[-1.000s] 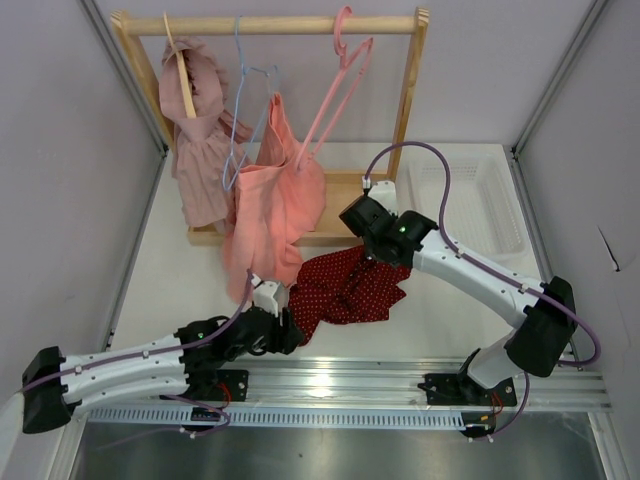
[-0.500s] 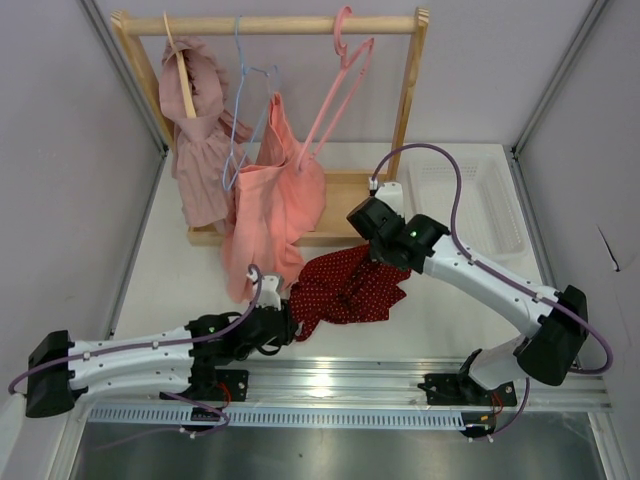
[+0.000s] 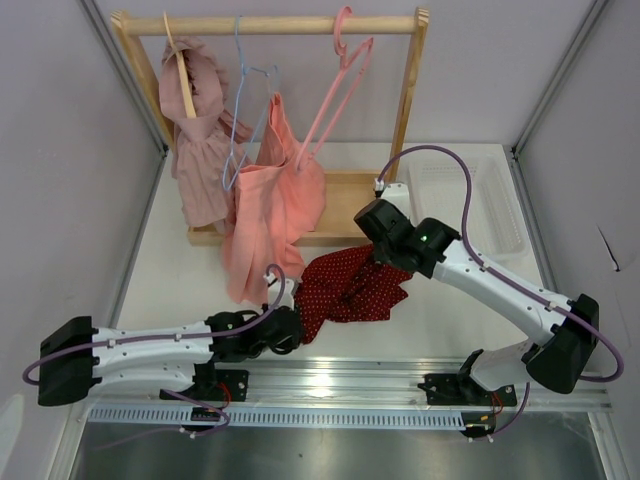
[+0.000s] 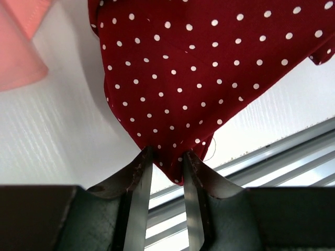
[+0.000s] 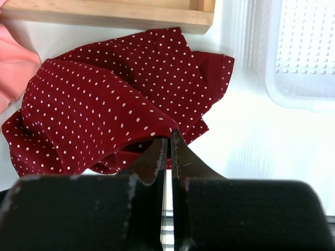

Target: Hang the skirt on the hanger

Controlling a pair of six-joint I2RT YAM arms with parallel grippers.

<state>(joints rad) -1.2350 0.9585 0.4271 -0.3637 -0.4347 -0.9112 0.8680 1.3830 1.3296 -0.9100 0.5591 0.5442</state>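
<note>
- A ruffled mauve top [image 3: 195, 160] hangs on a wooden hanger [image 3: 181, 72] at the 9 o'clock end of the rack's rail [image 3: 270, 25]
- A blue wire hanger [image 3: 243, 110] hangs next along the rail, with a salmon garment [image 3: 272, 205] just to its 3 o'clock side, drooping down to the bench [image 3: 160, 270]
- The left jaws are closing on the skirt's [image 3: 350, 285] 7 o'clock corner; the left wrist view shows the dotted cloth [image 4: 199, 68] between both fingers [image 4: 137, 188]
- The pink hanger [image 3: 336, 113] is hooked on the rail toward its 3 o'clock end, bare and tilted, well apart from the skirt
- The skirt lies bunched on the bench at the rack's 6 o'clock, its 9 o'clock edge just beside the salmon garment's hem
- The right jaws are closed on a fold at the skirt's 2 o'clock edge; the right wrist view shows the fold [image 5: 104, 99] meeting the fingertips [image 5: 157, 151]
- A white tray [image 3: 470, 200] sits at the skirt's 2 o'clock, beside the rack's post
</note>
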